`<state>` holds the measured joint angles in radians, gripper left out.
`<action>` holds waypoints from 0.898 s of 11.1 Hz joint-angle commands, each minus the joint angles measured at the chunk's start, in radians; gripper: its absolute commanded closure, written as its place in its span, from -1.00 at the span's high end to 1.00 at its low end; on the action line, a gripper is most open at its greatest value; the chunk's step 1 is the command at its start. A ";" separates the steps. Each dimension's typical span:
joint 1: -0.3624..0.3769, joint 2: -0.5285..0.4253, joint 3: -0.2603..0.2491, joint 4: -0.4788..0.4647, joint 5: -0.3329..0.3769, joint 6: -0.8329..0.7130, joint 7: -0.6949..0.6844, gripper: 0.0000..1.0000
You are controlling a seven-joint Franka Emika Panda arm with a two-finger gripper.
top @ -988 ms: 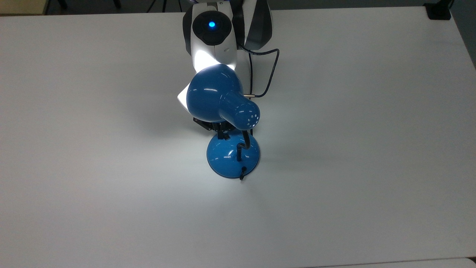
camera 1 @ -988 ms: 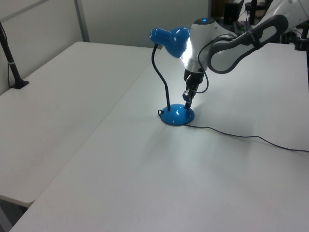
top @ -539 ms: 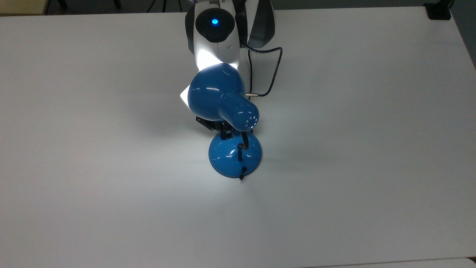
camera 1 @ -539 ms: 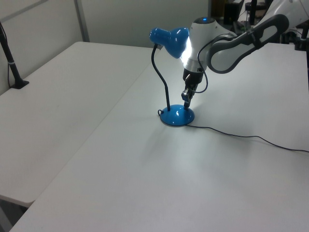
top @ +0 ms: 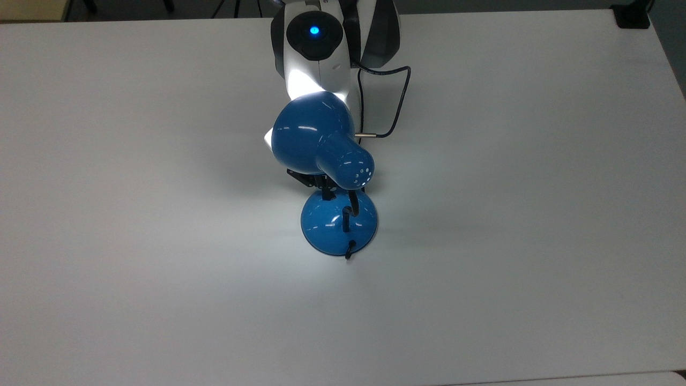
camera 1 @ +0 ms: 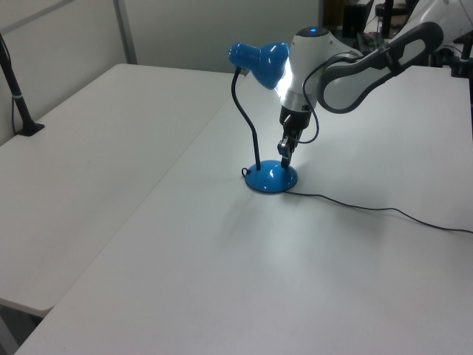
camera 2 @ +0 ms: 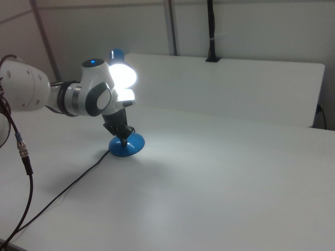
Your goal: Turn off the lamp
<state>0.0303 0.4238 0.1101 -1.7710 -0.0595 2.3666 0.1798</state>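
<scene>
The blue lamp stands mid-table and is lit. In the top view its shade [top: 311, 136] hides much of my wrist, and its domed base [top: 327, 233] sits just below. My gripper [top: 323, 192] points down with its tips on the far edge of the base, fingers together and holding nothing. In the left view the gripper [camera 1: 284, 153] touches the top of the base [camera 1: 267, 180] beside the black neck [camera 1: 247, 122]. The right view has the gripper [camera 2: 124, 137] on the base [camera 2: 126, 149], with the bulb glaring behind my arm.
The lamp's black cord [camera 1: 369, 208] runs across the white table [top: 161, 279] to the left view's right. My arm's own cable [top: 397, 102] loops beside the wrist. A black post [camera 1: 18, 96] is clamped to the neighbouring table. Another black post [camera 2: 211, 31] stands at the back.
My wrist and gripper have drifted slightly toward the top view's right, and the lamp's base has slid a little the same way. The lamp has stayed lit.
</scene>
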 commanded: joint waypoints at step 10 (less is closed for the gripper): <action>-0.023 -0.091 0.006 -0.122 -0.048 -0.189 -0.034 -1.00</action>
<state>0.0219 0.4002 0.1098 -1.8723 -0.0906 2.3111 0.1795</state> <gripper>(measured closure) 0.991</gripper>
